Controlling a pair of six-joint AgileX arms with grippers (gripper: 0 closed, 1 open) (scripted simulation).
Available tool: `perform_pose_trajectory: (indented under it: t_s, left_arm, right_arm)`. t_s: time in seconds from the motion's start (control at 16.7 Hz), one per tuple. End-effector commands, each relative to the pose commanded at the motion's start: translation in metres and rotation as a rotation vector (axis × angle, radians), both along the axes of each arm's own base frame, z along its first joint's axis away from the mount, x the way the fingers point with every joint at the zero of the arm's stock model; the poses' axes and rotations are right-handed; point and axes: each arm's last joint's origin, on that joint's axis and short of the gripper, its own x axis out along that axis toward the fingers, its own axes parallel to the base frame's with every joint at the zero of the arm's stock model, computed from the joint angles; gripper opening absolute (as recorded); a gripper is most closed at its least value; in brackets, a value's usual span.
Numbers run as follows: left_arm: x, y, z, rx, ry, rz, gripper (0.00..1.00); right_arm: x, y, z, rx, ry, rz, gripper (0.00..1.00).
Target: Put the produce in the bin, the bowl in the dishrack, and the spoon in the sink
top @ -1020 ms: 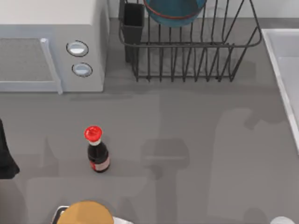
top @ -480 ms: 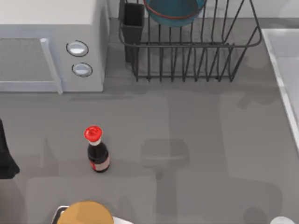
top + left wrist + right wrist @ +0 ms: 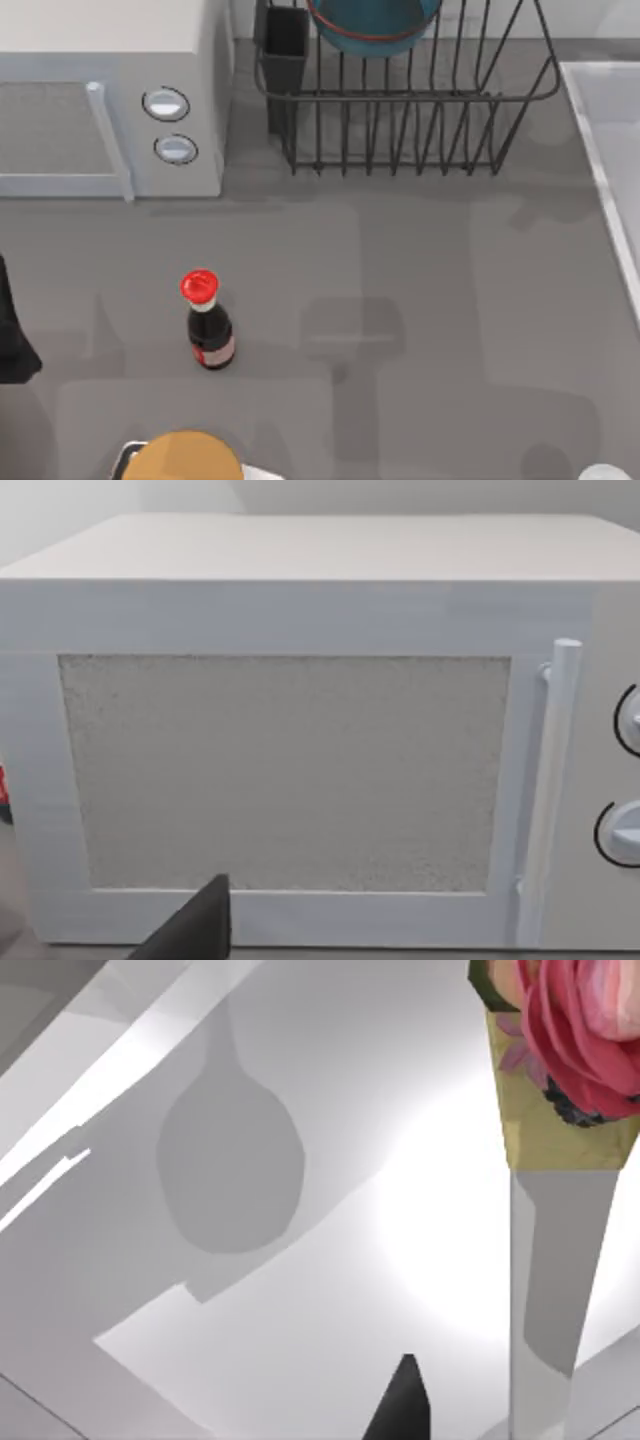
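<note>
the left gripper faces the microwave door; whether it is spread or pressed together cannot be told. the right gripper hangs over the sink floor, state also unclear. beside the microwave, the dishrack holds the bowl. the sauce bottle stands in front of the microwave.

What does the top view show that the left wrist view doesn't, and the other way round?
Top view: the bowl sitting in the dishrack, the sauce bottle standing on the table, and the sink rim at the right. Left wrist view: the speckled door window seen head-on. Both: the microwave, its door handle and two knobs.
</note>
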Motion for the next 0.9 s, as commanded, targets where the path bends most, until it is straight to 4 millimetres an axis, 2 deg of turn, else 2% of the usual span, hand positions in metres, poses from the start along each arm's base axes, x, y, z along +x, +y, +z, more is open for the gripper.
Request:
perform_pose_trajectory:
  t_s: [0.12, 0.42, 0.84, 0.9]
  left_arm:
    - [0.0, 0.0, 0.0, 0.0, 0.0, 0.0, 1.0]
    - [0.0, 0.0, 0.0, 0.0, 0.0, 0.0, 1.0]
    - [0.0, 0.0, 0.0, 0.0, 0.0, 0.0, 1.0]
    - [0.0, 0.0, 0.0, 0.0, 0.0, 0.0, 1.0]
  right_arm:
    - [0.002, 0.001, -0.006, 0.0, -0.003, 0.003, 0.0]
    - [0.0, 0.001, -0.039, 0.005, 0.031, 0.004, 0.0]
    - [0.0, 0.001, -0.043, 0.002, 0.012, 0.004, 0.0]
    - [0.0, 0.001, -0.043, 0.002, 0.012, 0.004, 0.08]
